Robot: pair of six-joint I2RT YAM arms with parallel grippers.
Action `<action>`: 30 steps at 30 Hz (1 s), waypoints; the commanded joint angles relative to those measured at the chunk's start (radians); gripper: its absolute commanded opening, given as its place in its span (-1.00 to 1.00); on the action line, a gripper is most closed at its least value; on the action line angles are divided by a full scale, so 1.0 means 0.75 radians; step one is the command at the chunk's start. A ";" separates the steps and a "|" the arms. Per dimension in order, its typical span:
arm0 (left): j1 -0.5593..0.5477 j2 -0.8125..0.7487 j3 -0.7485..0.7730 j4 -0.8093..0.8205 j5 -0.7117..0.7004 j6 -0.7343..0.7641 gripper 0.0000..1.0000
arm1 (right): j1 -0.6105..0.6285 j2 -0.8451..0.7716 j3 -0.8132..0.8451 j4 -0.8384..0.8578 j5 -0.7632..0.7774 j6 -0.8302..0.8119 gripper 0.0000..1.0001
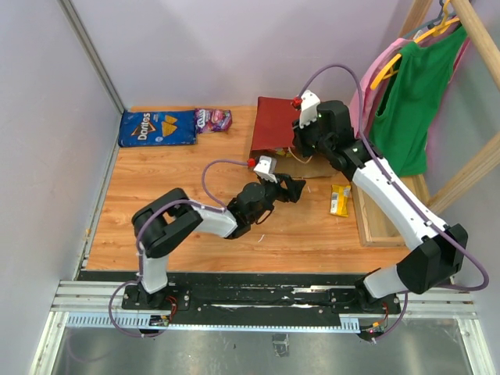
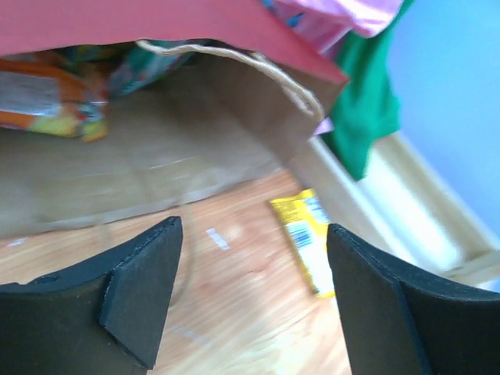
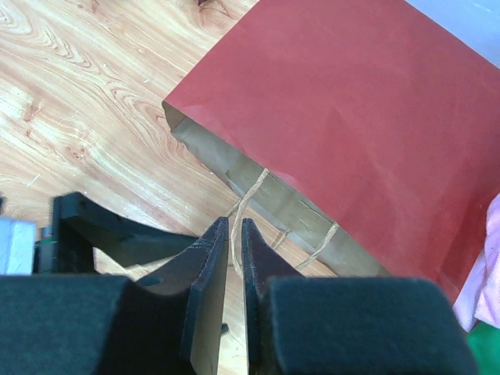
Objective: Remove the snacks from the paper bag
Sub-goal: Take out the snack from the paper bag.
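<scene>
The paper bag (image 1: 275, 125) lies on its side, red outside, its mouth facing the arms. My right gripper (image 1: 301, 148) is shut on its thin twisted handle (image 3: 244, 205), which runs between the fingers (image 3: 209, 266) in the right wrist view; the red bag (image 3: 351, 117) fills that view. My left gripper (image 1: 295, 187) is open and empty in front of the mouth (image 2: 156, 148). Orange and green packets (image 2: 55, 98) lie inside. A yellow bar (image 1: 340, 200) lies on the table and shows in the left wrist view (image 2: 306, 238). The blue Doritos bag (image 1: 157, 127) and a purple candy bag (image 1: 212, 119) lie at the far left.
Green and pink clothes (image 1: 406, 94) hang on a wooden rack (image 1: 383, 219) at the right, close to the bag and my right arm. Pale walls close the back and left. The left gripper (image 2: 254, 230) hovers over bare wood.
</scene>
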 commanded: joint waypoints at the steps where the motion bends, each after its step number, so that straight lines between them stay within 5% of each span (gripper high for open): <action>1: 0.047 0.203 0.027 0.505 0.251 -0.559 0.49 | -0.012 -0.061 0.019 -0.003 0.008 0.013 -0.72; 5: 0.077 0.465 0.060 0.918 0.315 -0.922 0.38 | -0.012 -0.075 0.030 -0.025 0.017 0.002 -0.71; 10: 0.053 0.597 0.172 1.012 0.246 -1.050 0.37 | -0.012 -0.077 0.038 -0.031 0.010 0.002 -0.71; 23: 0.049 0.640 0.286 0.778 -0.276 -1.370 0.53 | -0.012 -0.104 0.056 -0.064 0.035 0.005 -0.71; 30: 0.049 0.667 0.398 0.551 -0.409 -1.597 0.51 | -0.012 -0.118 0.053 -0.067 0.040 0.018 -0.71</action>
